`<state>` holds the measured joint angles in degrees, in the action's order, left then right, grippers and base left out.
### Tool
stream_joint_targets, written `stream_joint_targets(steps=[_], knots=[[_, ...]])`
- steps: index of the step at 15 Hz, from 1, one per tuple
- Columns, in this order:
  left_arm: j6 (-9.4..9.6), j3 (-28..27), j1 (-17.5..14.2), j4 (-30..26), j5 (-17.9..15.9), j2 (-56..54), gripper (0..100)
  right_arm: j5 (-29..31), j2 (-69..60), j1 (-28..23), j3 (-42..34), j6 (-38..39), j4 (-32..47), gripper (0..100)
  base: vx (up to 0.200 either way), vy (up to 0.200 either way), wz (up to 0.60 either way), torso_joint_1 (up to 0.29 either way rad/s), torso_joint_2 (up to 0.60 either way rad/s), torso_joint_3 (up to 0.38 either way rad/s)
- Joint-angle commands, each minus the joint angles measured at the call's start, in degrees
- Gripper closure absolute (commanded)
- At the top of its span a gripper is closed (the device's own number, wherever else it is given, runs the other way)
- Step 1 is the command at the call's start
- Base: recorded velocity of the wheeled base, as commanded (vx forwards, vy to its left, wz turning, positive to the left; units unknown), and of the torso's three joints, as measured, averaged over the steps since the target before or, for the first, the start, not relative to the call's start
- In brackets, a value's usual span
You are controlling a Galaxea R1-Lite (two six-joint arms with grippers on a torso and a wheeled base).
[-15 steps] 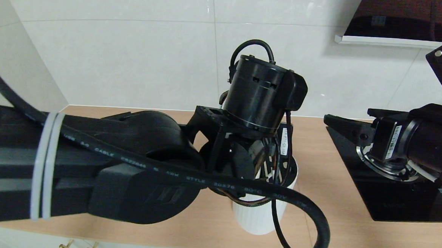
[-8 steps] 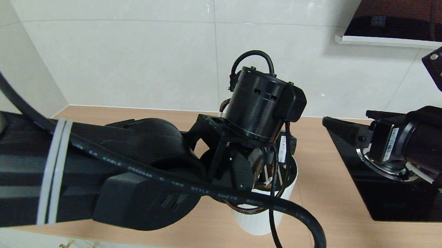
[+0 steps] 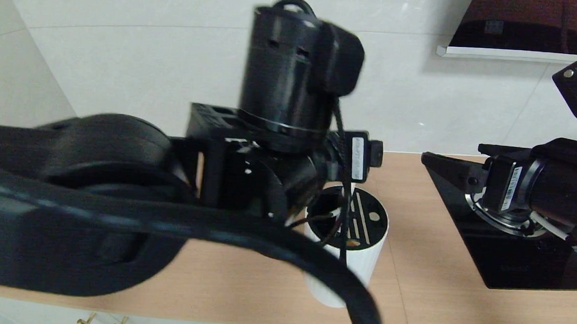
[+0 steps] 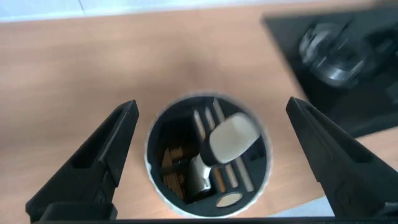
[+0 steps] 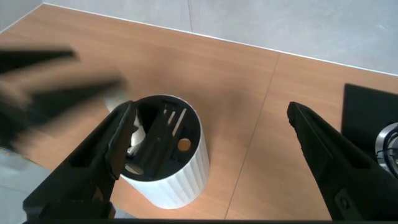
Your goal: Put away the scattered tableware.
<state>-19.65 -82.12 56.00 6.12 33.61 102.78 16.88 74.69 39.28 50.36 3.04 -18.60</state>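
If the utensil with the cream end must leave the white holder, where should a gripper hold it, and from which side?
Hold the cream end, coming from the side. It seems to rise above the white holder, while the shaft sits in the black insert, so a sideways approach looks open.

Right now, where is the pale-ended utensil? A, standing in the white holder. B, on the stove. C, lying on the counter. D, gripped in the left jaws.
A: the left wrist view shows the utensil poking out of the white holder through its black slotted top.
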Motion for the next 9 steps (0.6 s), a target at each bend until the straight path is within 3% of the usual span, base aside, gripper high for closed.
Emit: stream_joint_targets(steps=[1,5,6,9], knots=[[-0.04,4.4,-2.4,0.0,-1.8,-16.0,0,0.3,-1.6,-0.1,-0.4,0.0,0.0,0,0.000,0.000,0.00,0.000,0.00,0.000],[0.32,20.1,-13.9,-0.1,-11.6,-35.4,0,1.2,-11.2,-5.5,-10.3,0.2,0.0,0,0.000,0.000,0.00,0.000,0.00,0.000],[0.32,25.9,-18.2,-0.2,-15.4,-42.8,0,1.1,-18.4,-9.8,-16.0,0.2,0.1,0,0.000,0.000,0.00,0.000,0.00,0.000],[0.49,31.6,-23.8,-2.3,-15.6,-52.9,0,1.3,-31.4,-17.7,-23.7,-0.2,0.5,0,0.000,0.000,0.00,0.000,0.00,0.000]])
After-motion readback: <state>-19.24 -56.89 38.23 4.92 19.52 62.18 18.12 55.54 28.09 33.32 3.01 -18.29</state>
